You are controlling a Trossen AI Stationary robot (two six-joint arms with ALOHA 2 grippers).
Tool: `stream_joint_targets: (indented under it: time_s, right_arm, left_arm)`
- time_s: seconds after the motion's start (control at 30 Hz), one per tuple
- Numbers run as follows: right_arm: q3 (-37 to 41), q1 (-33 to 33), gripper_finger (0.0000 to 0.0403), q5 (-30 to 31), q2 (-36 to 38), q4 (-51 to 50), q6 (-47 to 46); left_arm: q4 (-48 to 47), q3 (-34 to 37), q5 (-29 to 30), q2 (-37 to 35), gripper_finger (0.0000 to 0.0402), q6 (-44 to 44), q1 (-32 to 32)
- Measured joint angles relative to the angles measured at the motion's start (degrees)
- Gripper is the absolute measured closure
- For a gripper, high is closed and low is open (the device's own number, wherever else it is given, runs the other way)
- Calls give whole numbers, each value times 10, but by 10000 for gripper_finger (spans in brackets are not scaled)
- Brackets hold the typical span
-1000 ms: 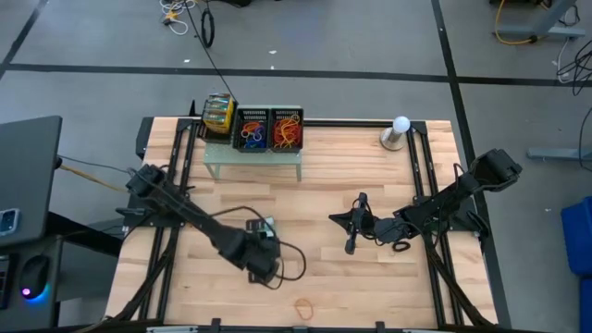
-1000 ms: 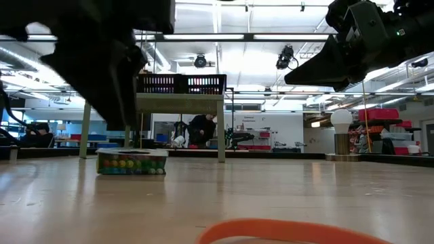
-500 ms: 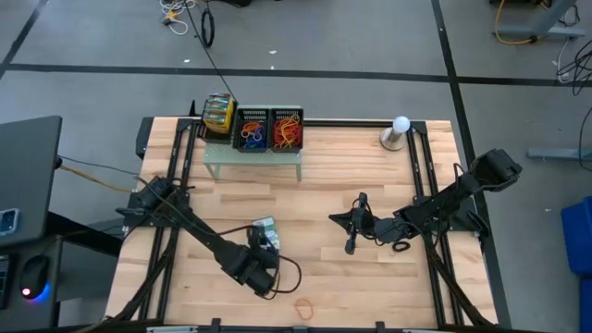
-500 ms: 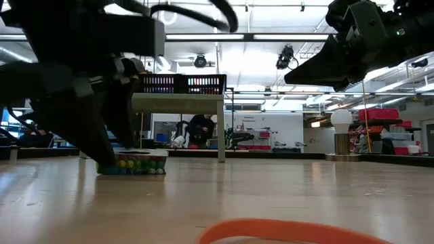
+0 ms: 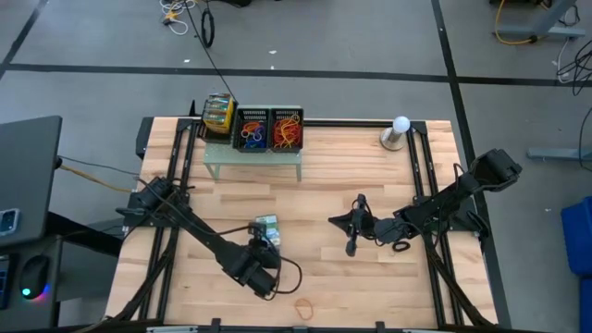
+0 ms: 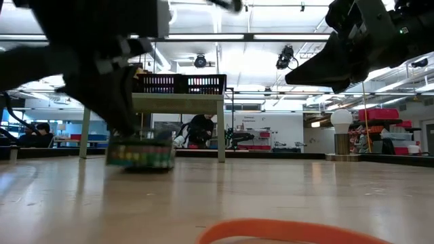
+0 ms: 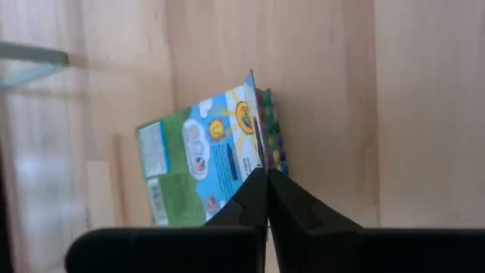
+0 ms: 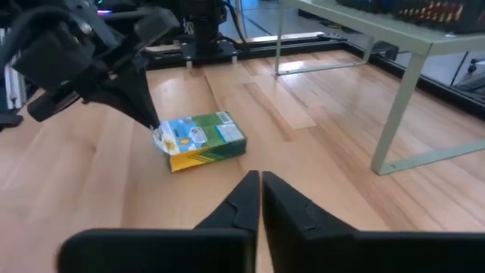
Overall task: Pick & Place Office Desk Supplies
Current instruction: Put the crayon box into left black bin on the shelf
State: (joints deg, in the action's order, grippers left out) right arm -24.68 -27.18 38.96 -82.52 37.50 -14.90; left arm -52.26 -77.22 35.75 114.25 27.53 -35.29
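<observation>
Only the low view shows the packet [image 6: 141, 154] tilted.

This is looking like a robotics lab in a big open hall: a wooden table [image 5: 324, 185] is standing on grey concrete floor crossed by dark tape lines, cables [image 5: 513, 23] are trailing at upper right, and ceiling strip lights [image 6: 203, 37] and distant workstations are showing beyond

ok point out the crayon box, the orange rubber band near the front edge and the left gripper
crayon box [image 8: 203, 141], right wrist view, on its printed top face
orange rubber band [image 5: 303, 302], high view, on the loop
left gripper [image 7: 266, 171], left wrist view, shut fingertips at the box
</observation>
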Motion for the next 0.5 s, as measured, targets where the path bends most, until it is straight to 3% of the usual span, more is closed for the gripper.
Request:
stream_joint_targets:
  time_s: [0.2, 0.5]
  right_arm:
    - [-10, 0, 304, -10, -29, 12, 20]
    - [-134, 3, 168, -46, -215, 55, 132]
  left_arm:
    - [-4, -24, 13, -29, 397, -6, 3]
    - [62, -25, -9, -88, 398, 1, 13]
